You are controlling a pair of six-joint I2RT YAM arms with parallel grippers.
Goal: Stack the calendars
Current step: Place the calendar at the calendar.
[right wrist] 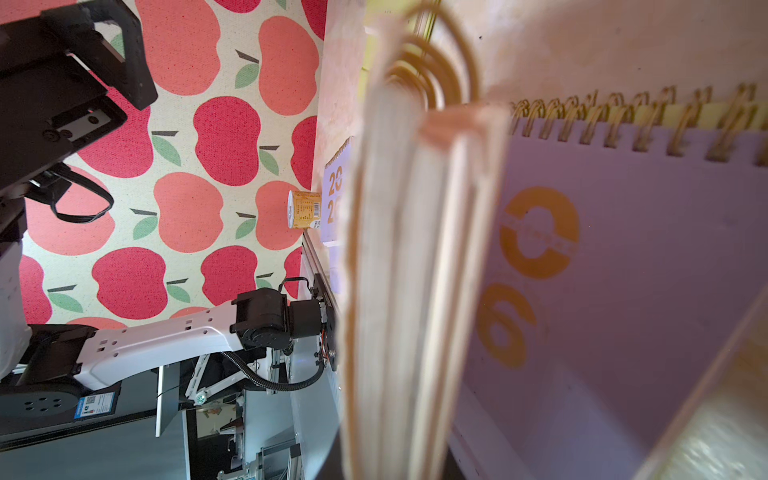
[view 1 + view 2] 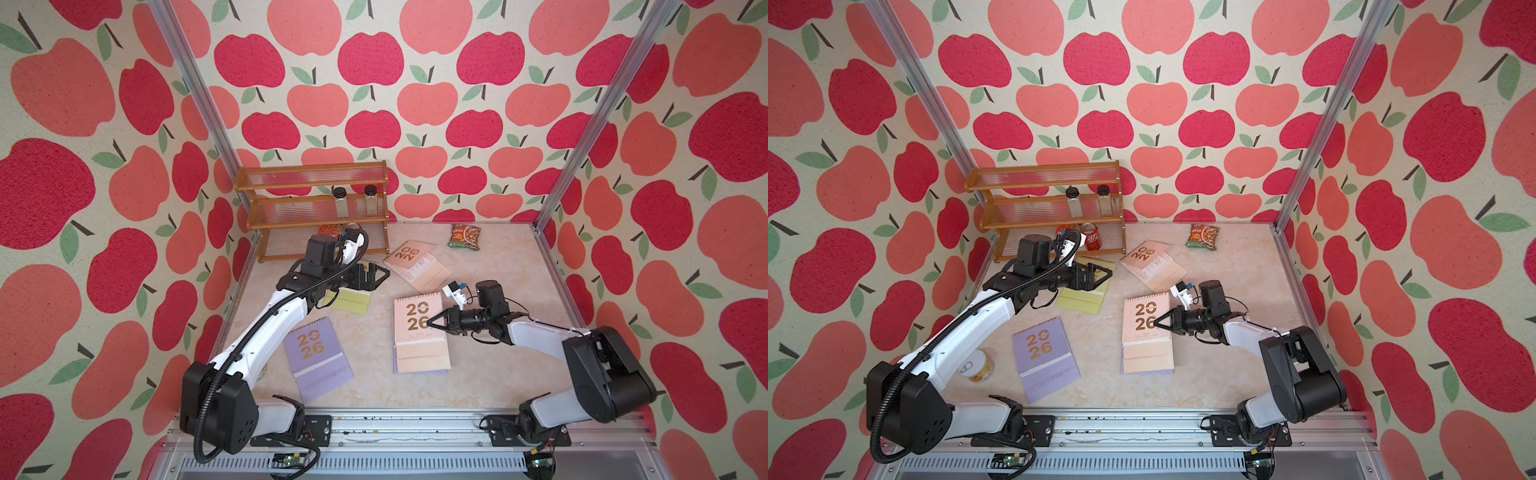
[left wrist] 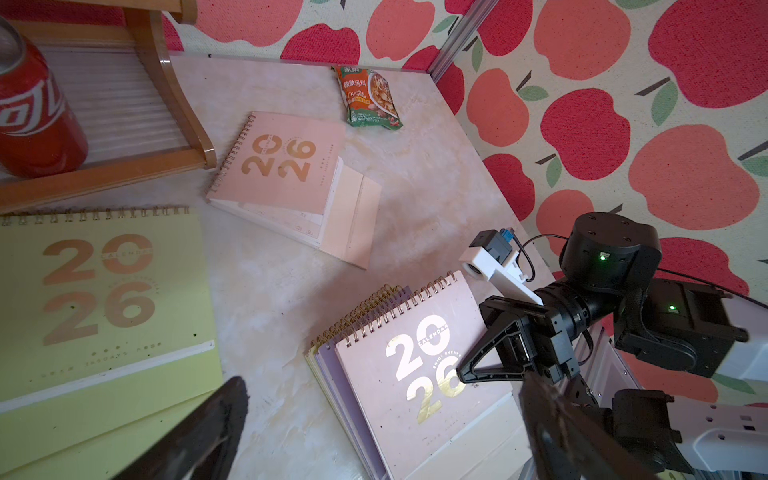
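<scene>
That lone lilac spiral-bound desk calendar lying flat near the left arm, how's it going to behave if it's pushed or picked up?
Pushed, the lilac calendar will probably slide, not roll: it lies flat on the smooth marbled table. Lifted by one edge, it may flop open, since only the gold spiral binds it and a loose flap sticks out.
</scene>
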